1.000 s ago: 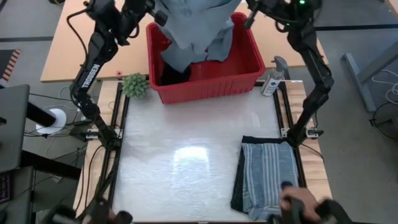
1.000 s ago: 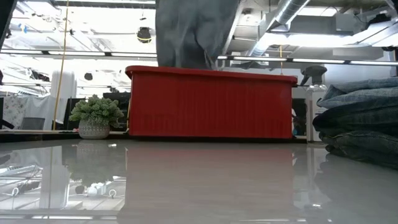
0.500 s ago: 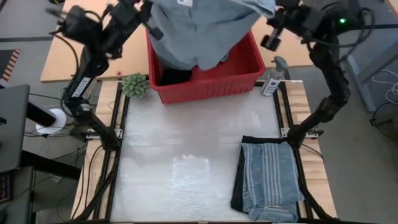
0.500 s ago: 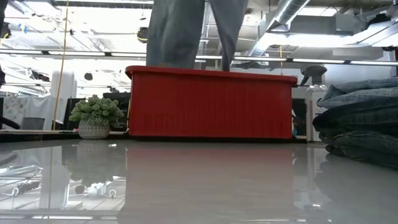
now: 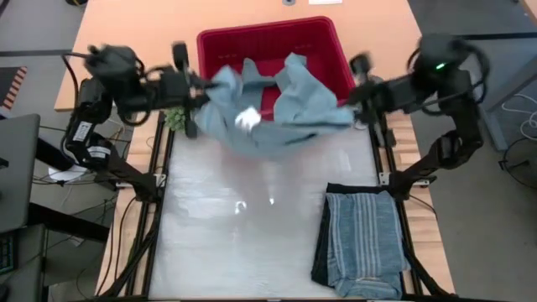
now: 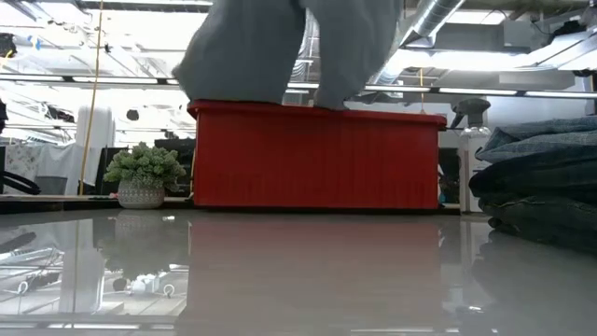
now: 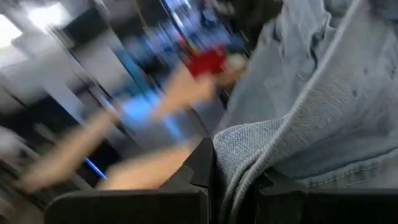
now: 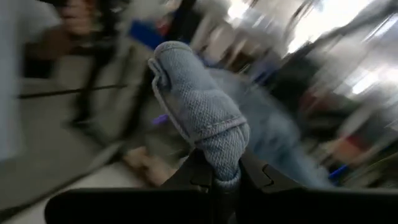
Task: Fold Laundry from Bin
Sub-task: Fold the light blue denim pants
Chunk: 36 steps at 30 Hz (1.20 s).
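Both hands, left hand [image 5: 195, 82] and right hand [image 5: 359, 77], pinch the denim garment [image 5: 268, 113] stretched between them over the bin's [image 5: 268, 35] near edge, likely to spread it flat on the worktop [image 5: 243, 235].

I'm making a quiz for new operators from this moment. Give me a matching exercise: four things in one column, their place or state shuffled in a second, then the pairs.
Things:
1. light blue garment
2. red bin
3. striped folded shirt
4. small potted plant

Places or states:
A. lying flat at the table's near right
B. stretched in the air between the left gripper and the right gripper
C. standing left of the bin
D. at the table's far edge

Pairs: 1-B, 2-D, 3-A, 4-C
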Tool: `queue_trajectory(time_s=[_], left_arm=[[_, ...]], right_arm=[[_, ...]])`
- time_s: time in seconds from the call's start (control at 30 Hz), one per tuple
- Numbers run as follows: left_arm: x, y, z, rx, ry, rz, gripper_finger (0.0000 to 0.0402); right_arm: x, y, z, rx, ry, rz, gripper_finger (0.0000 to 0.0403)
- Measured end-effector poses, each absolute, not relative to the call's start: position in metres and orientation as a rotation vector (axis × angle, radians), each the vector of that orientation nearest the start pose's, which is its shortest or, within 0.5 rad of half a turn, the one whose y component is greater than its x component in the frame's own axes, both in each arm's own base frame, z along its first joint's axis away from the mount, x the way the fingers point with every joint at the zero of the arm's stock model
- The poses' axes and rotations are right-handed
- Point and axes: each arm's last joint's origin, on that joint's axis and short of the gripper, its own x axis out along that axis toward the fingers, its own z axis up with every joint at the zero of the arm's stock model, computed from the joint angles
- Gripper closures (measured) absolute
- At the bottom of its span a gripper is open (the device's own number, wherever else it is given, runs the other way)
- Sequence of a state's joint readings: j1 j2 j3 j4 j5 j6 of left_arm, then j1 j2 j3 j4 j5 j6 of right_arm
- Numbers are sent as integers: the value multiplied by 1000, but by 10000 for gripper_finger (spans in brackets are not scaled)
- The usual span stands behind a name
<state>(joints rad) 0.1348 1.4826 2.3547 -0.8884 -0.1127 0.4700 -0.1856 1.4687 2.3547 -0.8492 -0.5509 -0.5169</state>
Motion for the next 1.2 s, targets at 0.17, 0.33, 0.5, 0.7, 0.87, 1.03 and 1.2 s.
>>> queue_trajectory(time_s=[0.17, 0.33, 0.5, 0.7, 0.87, 1.03, 1.2], left_arm=[[201, 22, 557, 273, 389, 138, 390], [216, 23, 507, 98, 798, 108, 390], [235, 24, 463, 48, 1013, 90, 390], [251, 17, 417, -174, 1171, -149, 390], [259, 9, 385, -362, 1258, -317, 390], [268, -3, 354, -437, 1266, -444, 390], [276, -14, 328, -472, 1280, -447, 390]], right_arm=[[207, -12, 566, -237, 204, 393, 351], [243, -13, 523, -7, 542, 352, 351], [284, -11, 474, 106, 815, 378, 351], [315, -3, 431, 156, 982, 451, 351], [326, 6, 406, 194, 1053, 519, 351], [332, 20, 378, 216, 1122, 615, 351], [334, 32, 351, 213, 1146, 757, 351]])
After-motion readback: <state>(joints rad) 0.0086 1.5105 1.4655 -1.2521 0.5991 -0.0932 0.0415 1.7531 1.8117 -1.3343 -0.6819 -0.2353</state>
